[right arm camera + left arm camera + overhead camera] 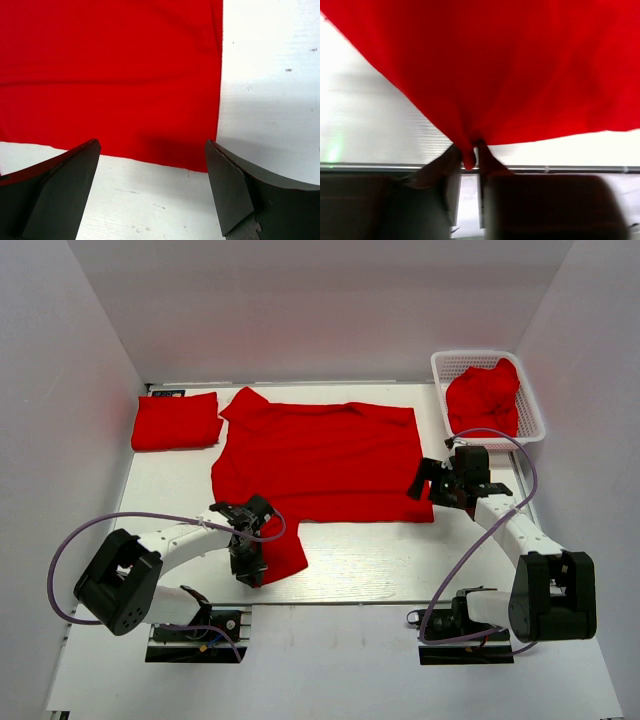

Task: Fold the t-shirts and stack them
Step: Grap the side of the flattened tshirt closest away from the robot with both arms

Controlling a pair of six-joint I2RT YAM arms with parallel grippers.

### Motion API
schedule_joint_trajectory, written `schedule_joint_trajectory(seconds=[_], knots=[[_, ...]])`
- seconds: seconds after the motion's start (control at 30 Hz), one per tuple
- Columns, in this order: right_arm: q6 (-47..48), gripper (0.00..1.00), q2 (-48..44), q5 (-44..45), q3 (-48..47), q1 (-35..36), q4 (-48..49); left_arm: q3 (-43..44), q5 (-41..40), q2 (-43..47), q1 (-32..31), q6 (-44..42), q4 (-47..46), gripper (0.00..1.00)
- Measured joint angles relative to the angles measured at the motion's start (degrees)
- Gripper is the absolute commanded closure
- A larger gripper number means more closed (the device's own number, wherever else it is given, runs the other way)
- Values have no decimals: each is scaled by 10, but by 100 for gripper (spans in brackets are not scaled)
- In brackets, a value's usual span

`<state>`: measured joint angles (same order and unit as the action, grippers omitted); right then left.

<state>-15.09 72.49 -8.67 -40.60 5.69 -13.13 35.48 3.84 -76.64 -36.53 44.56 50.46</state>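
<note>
Nearest, left gripper pinching the near sleeve of the spread t-shirt, fabric bunched between its fingers, toward the front of the table. Right gripper spread wide, holding nothing, over that shirt's right hem corner. Beyond, folded t-shirt far left; crumpled t-shirt filling white mesh basket far right.

i note a white mesh basket at the far right corner of the white table; plain pale walls enclose three sides.
</note>
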Motion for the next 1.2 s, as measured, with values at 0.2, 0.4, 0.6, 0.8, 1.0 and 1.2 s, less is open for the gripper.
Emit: schedule_joint_trajectory(seconds=[0.2, 0.4, 0.6, 0.8, 1.0, 1.2], knots=[[-2, 10, -35, 2, 16, 0, -7, 4, 2, -4, -6, 9, -9, 100], [-12, 10, -52, 5, 41, 1, -22, 16, -9, -15, -7, 5, -6, 100], [-30, 10, -48, 17, 44, 8, -31, 15, -35, -1, -7, -2, -19, 100], [-57, 10, -19, 65, 44, 12, -37, 12, -43, 8, -7, -5, -28, 100], [-91, 10, 15, 103, 44, 14, -35, 6, -43, 16, -7, -6, -32, 100], [-118, 24, 26, 120, 48, 17, -28, 5, -42, 17, -7, -6, -35, 100]])
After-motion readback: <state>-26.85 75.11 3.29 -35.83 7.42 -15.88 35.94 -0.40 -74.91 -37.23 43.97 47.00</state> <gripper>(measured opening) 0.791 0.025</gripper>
